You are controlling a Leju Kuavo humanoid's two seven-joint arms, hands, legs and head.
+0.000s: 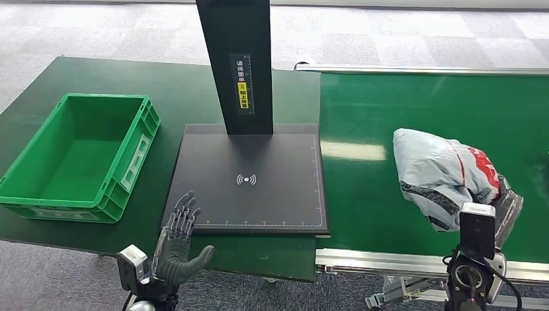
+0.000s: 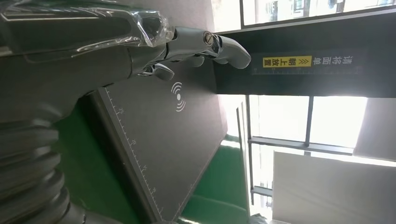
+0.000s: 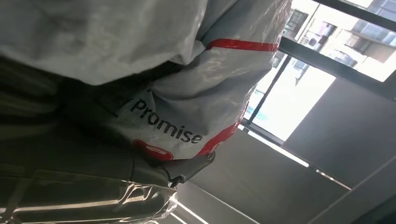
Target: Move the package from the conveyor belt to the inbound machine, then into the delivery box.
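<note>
A grey plastic package (image 1: pixel 440 172) with red and black print is held in my right hand above the green conveyor belt (image 1: pixel 362 194). My right hand (image 1: pixel 508 210) is at its near right side, partly hidden by the bag. In the right wrist view the package (image 3: pixel 187 93) presses against my right hand (image 3: pixel 154 172), whose thumb lies on it. The inbound machine's black plate (image 1: pixel 259 194) is bare. My left hand (image 1: pixel 178 243) hovers open at the plate's near left corner, fingers spread; the left wrist view has this hand (image 2: pixel 187 42) over the plate (image 2: pixel 159 149).
A green delivery crate (image 1: pixel 39 194) stands on the dark green table, left of the plate. The machine's black post (image 1: pixel 236 65) rises from the plate's far edge. The belt's metal rail (image 1: pixel 421 262) runs along the near side.
</note>
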